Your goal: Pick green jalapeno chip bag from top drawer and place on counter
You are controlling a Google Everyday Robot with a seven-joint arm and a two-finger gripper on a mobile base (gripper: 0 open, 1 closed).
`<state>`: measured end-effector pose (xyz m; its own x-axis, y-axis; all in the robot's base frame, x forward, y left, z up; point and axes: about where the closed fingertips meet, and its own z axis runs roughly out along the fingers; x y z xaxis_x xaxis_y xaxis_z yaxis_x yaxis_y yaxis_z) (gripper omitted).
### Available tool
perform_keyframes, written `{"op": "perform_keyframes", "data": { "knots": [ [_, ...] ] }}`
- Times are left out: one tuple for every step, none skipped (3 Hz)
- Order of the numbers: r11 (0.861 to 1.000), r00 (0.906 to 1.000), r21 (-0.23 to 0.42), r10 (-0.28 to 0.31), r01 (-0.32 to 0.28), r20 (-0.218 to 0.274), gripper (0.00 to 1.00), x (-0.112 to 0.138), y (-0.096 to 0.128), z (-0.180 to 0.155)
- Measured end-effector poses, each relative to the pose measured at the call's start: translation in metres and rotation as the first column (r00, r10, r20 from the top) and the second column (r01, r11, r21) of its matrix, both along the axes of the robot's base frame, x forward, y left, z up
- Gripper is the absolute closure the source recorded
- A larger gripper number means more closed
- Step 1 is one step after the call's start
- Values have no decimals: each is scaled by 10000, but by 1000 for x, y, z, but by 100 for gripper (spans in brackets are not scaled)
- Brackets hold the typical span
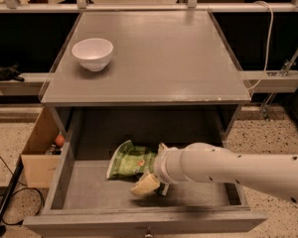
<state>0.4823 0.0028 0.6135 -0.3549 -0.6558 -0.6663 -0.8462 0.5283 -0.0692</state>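
The green jalapeno chip bag [130,160] lies crinkled on the flat bottom of the open top drawer [84,187], left of centre. My gripper [153,166] reaches in from the right on a thick white arm and is down in the drawer at the bag's right end. It is open: one pale fingertip [145,184] sits in front of the bag and the other [162,147] behind it, so the bag's right edge lies between them. The arm hides that edge. The grey counter [169,58] above the drawer holds a white bowl.
The white bowl [93,53] stands at the counter's back left. A cardboard box [37,155] with small items sits on the speckled floor left of the cabinet. A cable [10,195] runs along the floor there. Metal rails cross behind the counter.
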Motion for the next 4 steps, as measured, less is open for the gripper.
{"op": "perform_keyframes", "data": {
  "knots": [
    [9996,9996,-89,256,-255,101,0,9,11,-2],
    [9995,9995,-97,296,-295,106,17,9,12,-2],
    [9995,9995,-97,296,-295,106,40,9,12,-2],
    [9995,9995,-97,297,-296,106,63,9,12,-2]
  ]
}}
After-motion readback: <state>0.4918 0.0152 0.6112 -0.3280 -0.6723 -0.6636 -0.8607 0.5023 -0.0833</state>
